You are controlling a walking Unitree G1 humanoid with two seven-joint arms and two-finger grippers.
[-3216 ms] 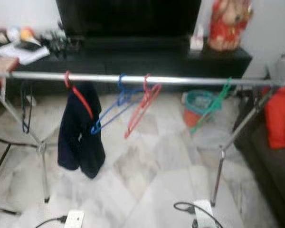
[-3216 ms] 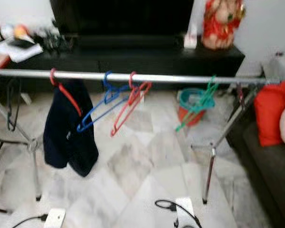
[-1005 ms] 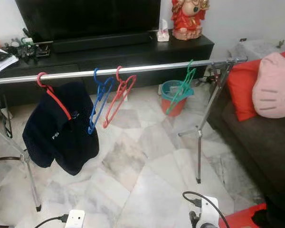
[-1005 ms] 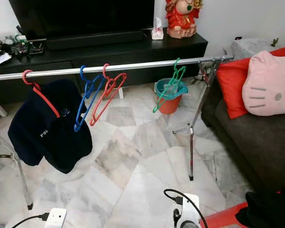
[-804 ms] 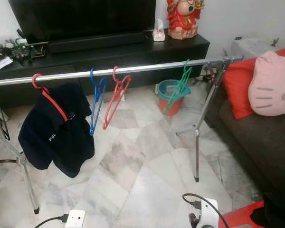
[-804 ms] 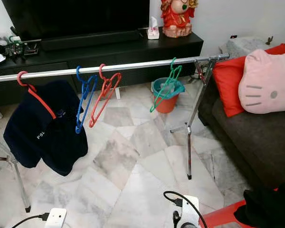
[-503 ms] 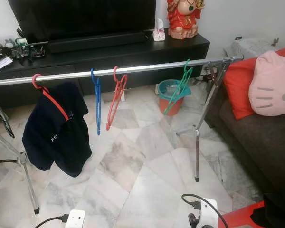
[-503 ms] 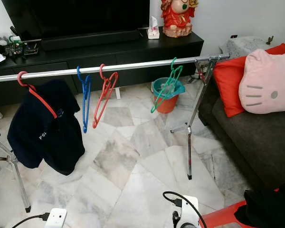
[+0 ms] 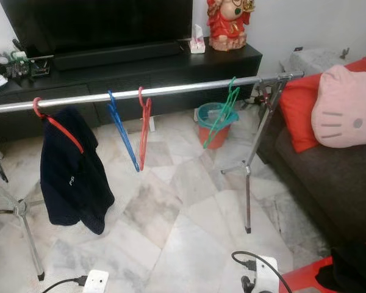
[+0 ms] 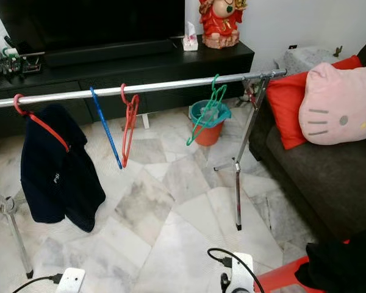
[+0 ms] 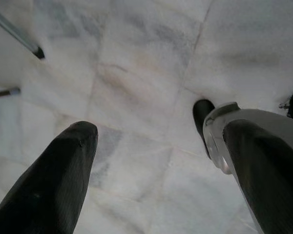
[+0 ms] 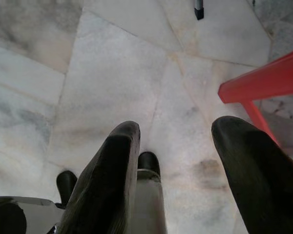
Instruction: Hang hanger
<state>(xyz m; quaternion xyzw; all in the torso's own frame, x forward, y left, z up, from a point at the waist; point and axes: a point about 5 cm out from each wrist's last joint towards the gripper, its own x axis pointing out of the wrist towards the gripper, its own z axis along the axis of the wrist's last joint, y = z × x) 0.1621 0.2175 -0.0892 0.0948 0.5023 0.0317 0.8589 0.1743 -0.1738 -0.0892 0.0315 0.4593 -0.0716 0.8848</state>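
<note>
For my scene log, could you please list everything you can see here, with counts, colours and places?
Rail: one, silver, across the room on metal legs.
Hangers: four on the rail; red one carrying a dark navy garment, blue, red, green.
Bucket: one, orange with teal liner, behind the rail.
TV cabinet: black, along the wall, red figurine on top.
Sofa: dark, at right, with red cushion and pink cushion.
Red stool: on the floor, near right.
Left pincer: open, over marble floor.
Right pincer: open, over floor.
</note>
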